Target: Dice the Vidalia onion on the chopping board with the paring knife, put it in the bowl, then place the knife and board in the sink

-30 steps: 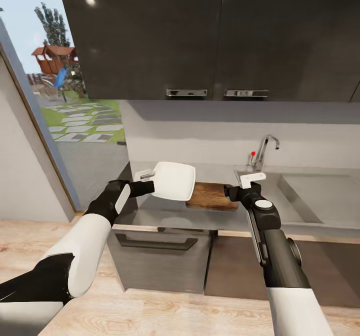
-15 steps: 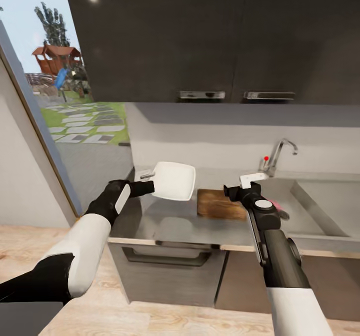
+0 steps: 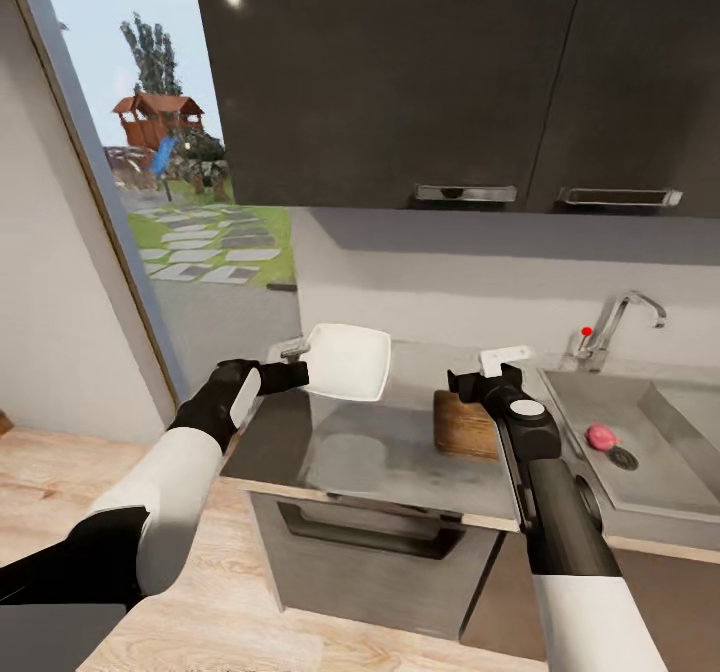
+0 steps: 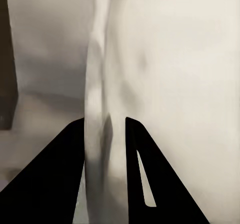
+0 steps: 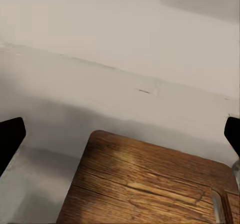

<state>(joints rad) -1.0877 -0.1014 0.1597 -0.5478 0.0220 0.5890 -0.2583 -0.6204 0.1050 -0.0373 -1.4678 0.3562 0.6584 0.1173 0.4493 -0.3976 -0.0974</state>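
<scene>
Left gripper (image 3: 298,376) clamps my bowl (image 3: 347,362); right gripper (image 3: 480,384) gapes empty; onion (image 3: 601,437) waits in sink (image 3: 640,472), undiced.

The countertop (image 3: 400,452) is a glossy dark-grey slab with a thin pale edge, running along the grey back wall (image 3: 480,272) from near the window (image 3: 170,202) to the sink (image 3: 640,442). A board (image 3: 462,424) of brown wood lies flat on it, just beside the sink on the window side; the right wrist view shows its grain, a rounded corner and a slot near one short end (image 5: 150,184). The sink is set into the countertop, its tap (image 3: 615,327) at the back against the wall. A pinkish onion (image 3: 601,437) rests in the basin next to the round drain (image 3: 624,458).
</scene>
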